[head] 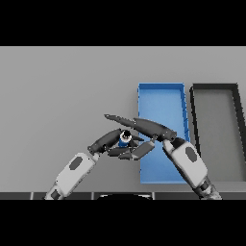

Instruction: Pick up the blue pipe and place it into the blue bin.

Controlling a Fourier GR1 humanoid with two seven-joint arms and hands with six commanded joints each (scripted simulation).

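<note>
Dark-fingered left hand, on a white and grey arm entering from seven o'clock, sits near the centre of the grey desk, its fingers curled round a small blue pipe. The pipe stands roughly upright in that grasp, its dark open end facing up, just left of the blue rectangular bin. Right hand reaches in from five o'clock across the bin's left wall, fingers straight and extended toward nine o'clock above the pipe; whether they touch it cannot be told. The blue bin's visible floor holds nothing, the right forearm covering its lower part. Immediately at its three o'clock side stands a black-rimmed grey tray, likewise unoccupied.
</note>
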